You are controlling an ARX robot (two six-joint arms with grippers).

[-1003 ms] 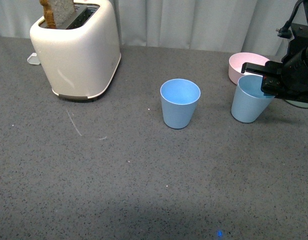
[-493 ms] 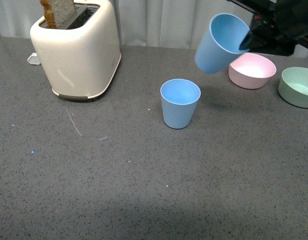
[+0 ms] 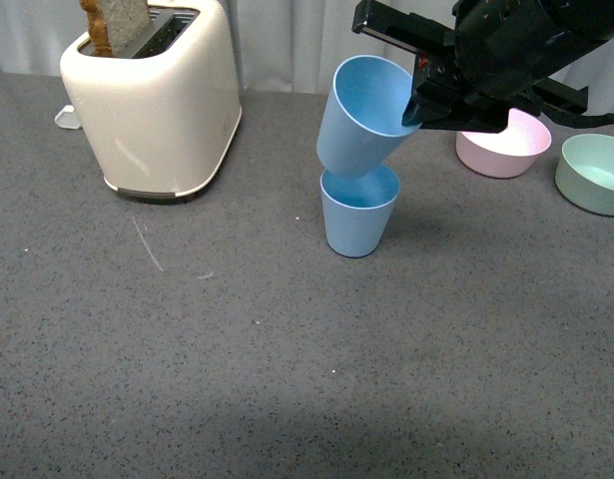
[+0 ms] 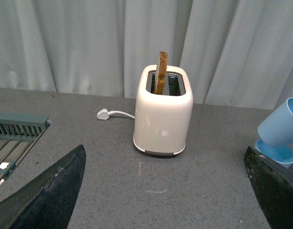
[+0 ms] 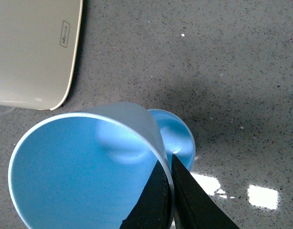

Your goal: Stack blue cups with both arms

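Note:
One blue cup (image 3: pixel 358 215) stands upright on the grey table, mid-right of the front view. A second blue cup (image 3: pixel 364 112) hangs tilted just above it, its base over the standing cup's mouth. My right gripper (image 3: pixel 418 100) is shut on that tilted cup's rim, one finger inside and one outside. The right wrist view looks into the held cup (image 5: pixel 84 167), with the standing cup (image 5: pixel 177 136) below it and the gripper (image 5: pixel 167 167) pinching the wall. My left gripper (image 4: pixel 165 191) is open and holds nothing; both cups (image 4: pixel 279 131) lie beyond one fingertip.
A cream toaster (image 3: pixel 152 100) with a slice of toast stands at the back left. A pink bowl (image 3: pixel 506 145) and a green bowl (image 3: pixel 594 172) sit at the back right. A grey rack (image 4: pixel 15 138) and a white plug (image 4: pixel 103 114) show in the left wrist view.
My right arm has carried the cup up from beside the pink bowl and leftward, and it now hangs over the standing cup. The standing cup has not moved.

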